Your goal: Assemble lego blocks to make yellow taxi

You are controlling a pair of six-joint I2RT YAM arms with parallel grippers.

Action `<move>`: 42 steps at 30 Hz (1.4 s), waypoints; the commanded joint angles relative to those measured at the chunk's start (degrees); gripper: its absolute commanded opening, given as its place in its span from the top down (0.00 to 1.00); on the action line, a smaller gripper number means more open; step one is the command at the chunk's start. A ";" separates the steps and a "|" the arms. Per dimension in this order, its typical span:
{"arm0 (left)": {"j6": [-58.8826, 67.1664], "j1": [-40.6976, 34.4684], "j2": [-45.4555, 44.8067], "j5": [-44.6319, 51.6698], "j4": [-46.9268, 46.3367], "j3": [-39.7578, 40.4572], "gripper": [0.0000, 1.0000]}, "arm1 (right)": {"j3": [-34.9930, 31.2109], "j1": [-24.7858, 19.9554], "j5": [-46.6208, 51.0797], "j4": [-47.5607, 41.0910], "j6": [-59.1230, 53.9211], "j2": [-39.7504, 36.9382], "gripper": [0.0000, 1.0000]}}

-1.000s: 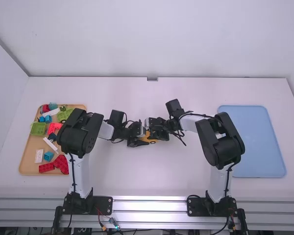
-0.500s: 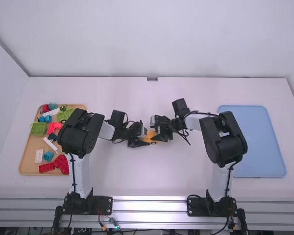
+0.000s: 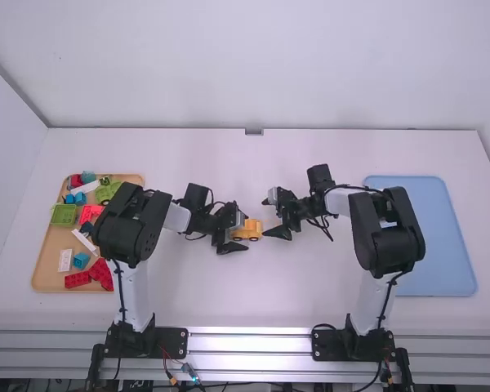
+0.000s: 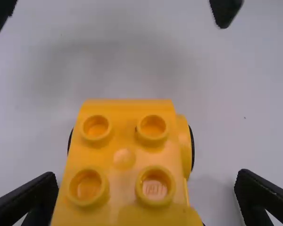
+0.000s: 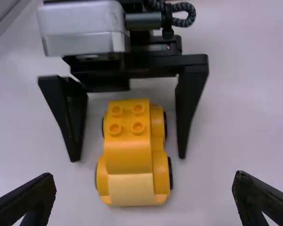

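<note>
Nearest, a ribbed silver rail (image 3: pixel 249 343) runs along the table's front, with loose cables (image 3: pixel 180 371) at its near side. The black bases (image 3: pixel 151 341) of both arms stand on it.

Beyond lies the table (image 3: pixel 310 302), smooth and white, with soft grey shadows around the car and a few tiny dark specks. On its left side sits a tan tray (image 3: pixel 49 278) of blocks (image 3: pixel 64 215): red ones toward the near end, white, blue and green ones farther up. On its right side lies a pale blue tray (image 3: pixel 433 237) with rounded corners.

Between the trays, around the table's middle, the yellow car (image 3: pixel 249 229) stands upright on its dark wheels, four studs on the raised part of its top. The left gripper (image 3: pixel 243 232) is spread, one finger to each side of the car, with gaps between. The right gripper (image 3: pixel 265 217) is spread too, just beside the car's other end, with nothing pinched.

Farther off, the table's back edge carries a small grey bracket (image 3: pixel 254 131) near its middle. Behind rises a plain white wall (image 3: pixel 253 65), meeting a white side wall (image 3: pixel 4 155) at the left along a grey seam.
</note>
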 commanded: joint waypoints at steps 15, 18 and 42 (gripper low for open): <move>-23.19 11.06 -31.58 -15.17 -13.75 -1.22 0.01 | -6.51 10.91 13.57 27.26 24.28 5.18 0.01; -33.94 15.08 -35.23 -17.73 -13.79 -1.22 0.01 | -6.27 13.14 17.90 27.98 25.29 5.18 0.01; -60.37 18.12 -37.75 -42.25 -5.81 -1.22 0.01 | -3.26 -4.26 49.07 -2.03 26.56 -20.61 0.59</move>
